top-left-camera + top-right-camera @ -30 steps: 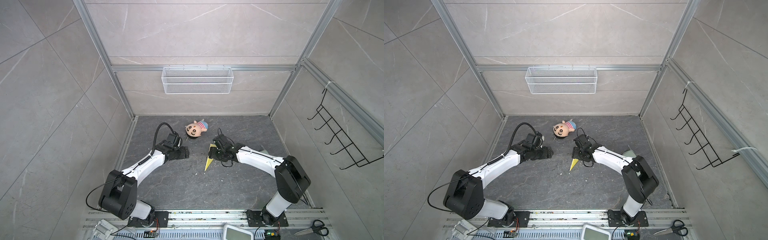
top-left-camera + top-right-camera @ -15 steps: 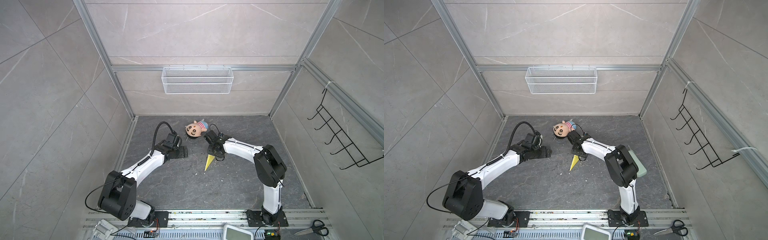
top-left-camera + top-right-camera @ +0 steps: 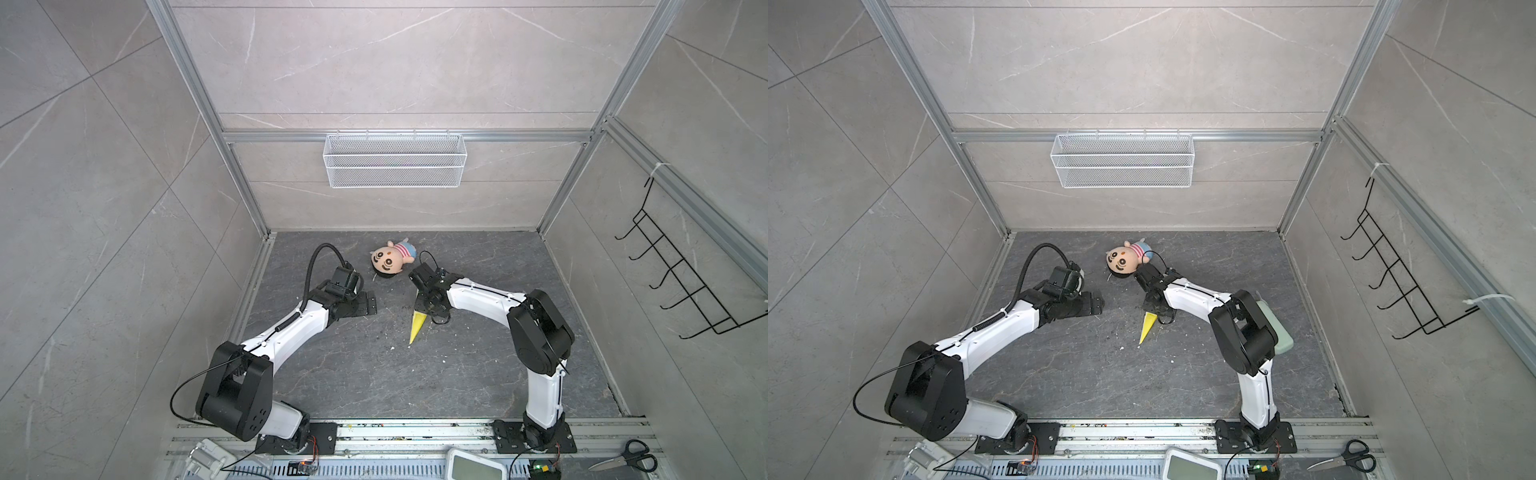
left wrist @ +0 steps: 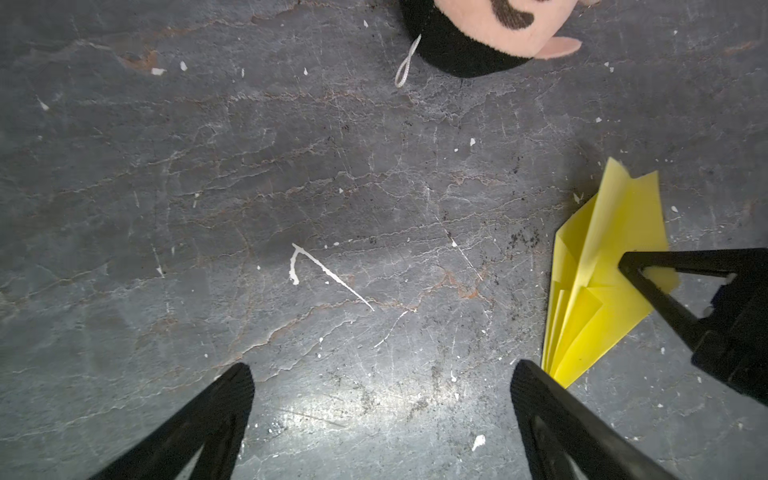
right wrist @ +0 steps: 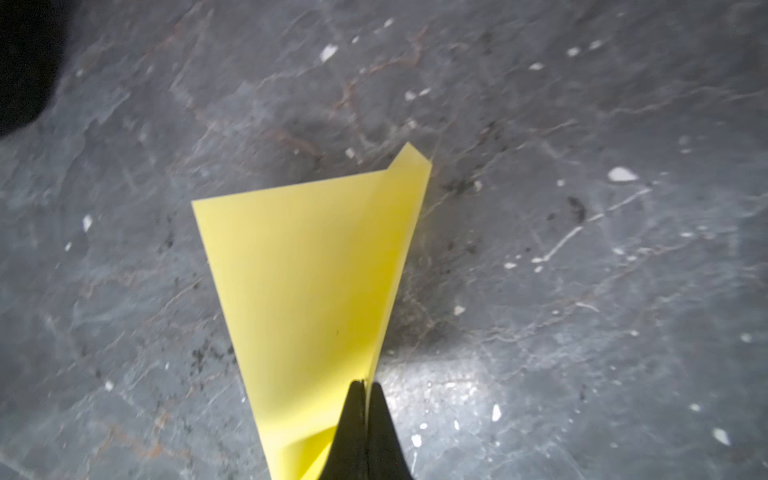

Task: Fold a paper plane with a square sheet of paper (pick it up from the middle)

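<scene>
Both top views look steeply down from high above the front edge of the dark grey stone-look tabletop, facing the back wall and its white wire mesh basket, far enough off to hold both arms whole; set side by side, they show the same scene slightly shifted. The left wrist view looks out from low over the tabletop past the left gripper, close by, and shares with both top views the black-haired pink plush doll and the slim folded yellow paper plane. The right wrist view sits nearer still, looking past the right gripper along that plane, somewhat blurred.
</scene>
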